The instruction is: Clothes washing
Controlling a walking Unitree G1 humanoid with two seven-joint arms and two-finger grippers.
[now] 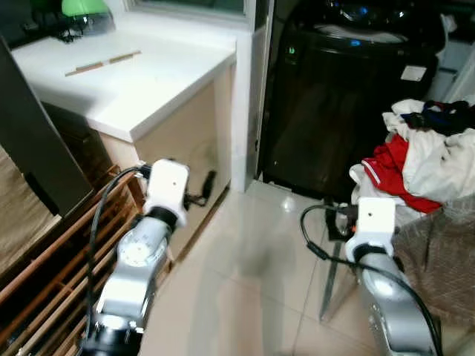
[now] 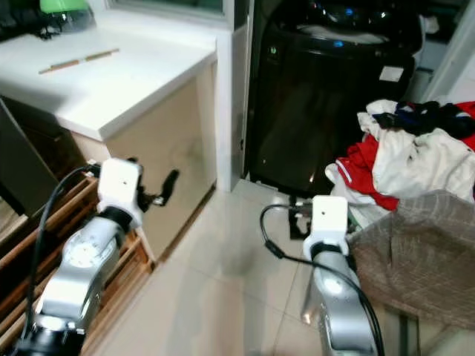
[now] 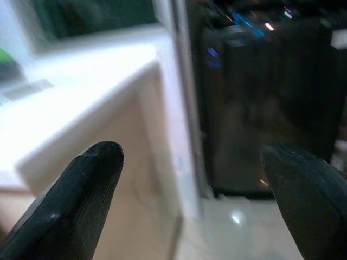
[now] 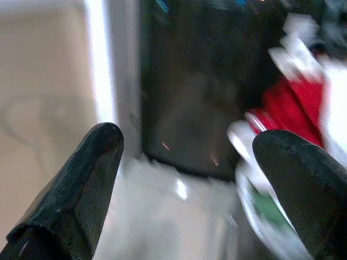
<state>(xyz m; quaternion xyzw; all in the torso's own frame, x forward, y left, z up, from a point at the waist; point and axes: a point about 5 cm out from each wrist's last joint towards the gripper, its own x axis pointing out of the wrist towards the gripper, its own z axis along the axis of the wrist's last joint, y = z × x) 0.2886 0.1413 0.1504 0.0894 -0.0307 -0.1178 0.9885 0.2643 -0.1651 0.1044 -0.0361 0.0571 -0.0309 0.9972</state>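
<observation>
While both spread: two grippers, left [image 3: 190, 184] and right [image 4: 187, 184], one washing machine [image 1: 334, 104], one clothes heap [image 1: 423, 156].

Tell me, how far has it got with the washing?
Barely started, it seems. Done: nothing visible; the pile of clothes lies heaped at the robot's right, none lifted. In hand: nothing; the left gripper and right gripper are both open and empty, held low above the tiled floor. Left: picking up the clothes and getting them into the black washing machine straight ahead.
</observation>
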